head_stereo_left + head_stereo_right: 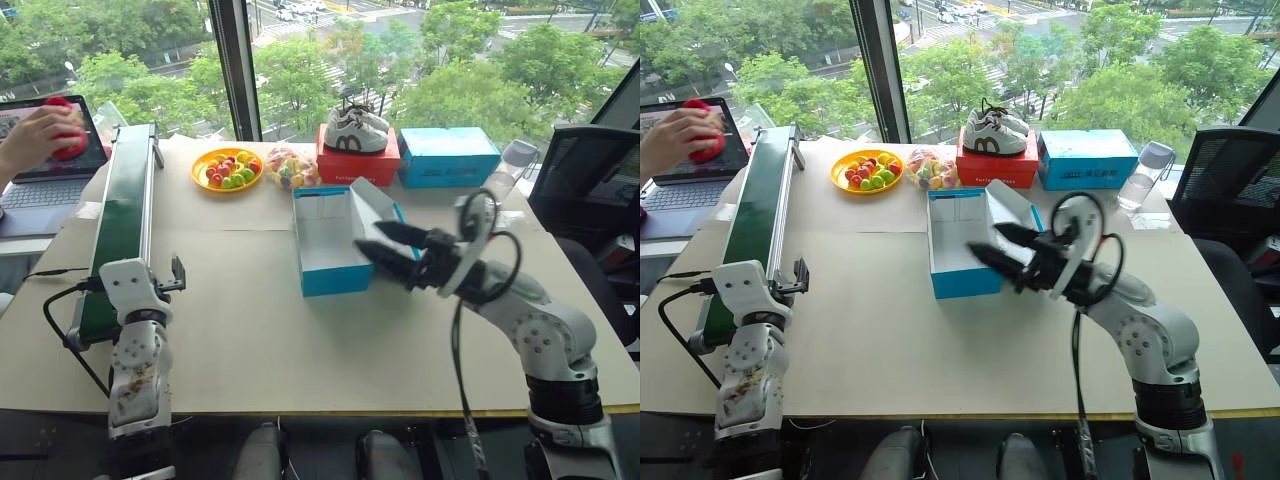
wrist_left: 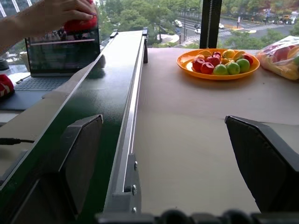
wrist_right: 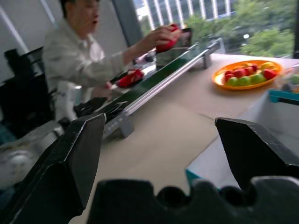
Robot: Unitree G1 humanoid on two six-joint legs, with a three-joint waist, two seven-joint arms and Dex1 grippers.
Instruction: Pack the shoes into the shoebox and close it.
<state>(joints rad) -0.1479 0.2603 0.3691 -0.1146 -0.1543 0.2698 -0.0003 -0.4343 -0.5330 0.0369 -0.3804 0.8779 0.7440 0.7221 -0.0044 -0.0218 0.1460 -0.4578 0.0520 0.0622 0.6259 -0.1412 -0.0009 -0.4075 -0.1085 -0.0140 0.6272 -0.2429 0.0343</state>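
Observation:
The blue shoebox (image 1: 322, 243) stands open and empty in the middle of the table, its lid (image 1: 374, 203) tilted up on the right side. My right gripper (image 1: 371, 239) hovers open beside the box's near right corner, pointing left, nothing between its fingers. My left gripper (image 2: 161, 123) is open and empty near the front end of the green conveyor belt (image 1: 124, 215). A person's hand at far left holds one red shoe (image 1: 67, 130) above a laptop. The other red shoe (image 3: 131, 77) lies beyond the conveyor, near the person.
At the back of the table are an orange plate of fruit (image 1: 227, 168), a bag of colourful items (image 1: 290, 166), white sneakers (image 1: 356, 130) on a red box (image 1: 357, 166), a plainer blue box (image 1: 448, 157) and a water bottle (image 1: 1143, 174). A laptop (image 1: 45, 165) sits far left.

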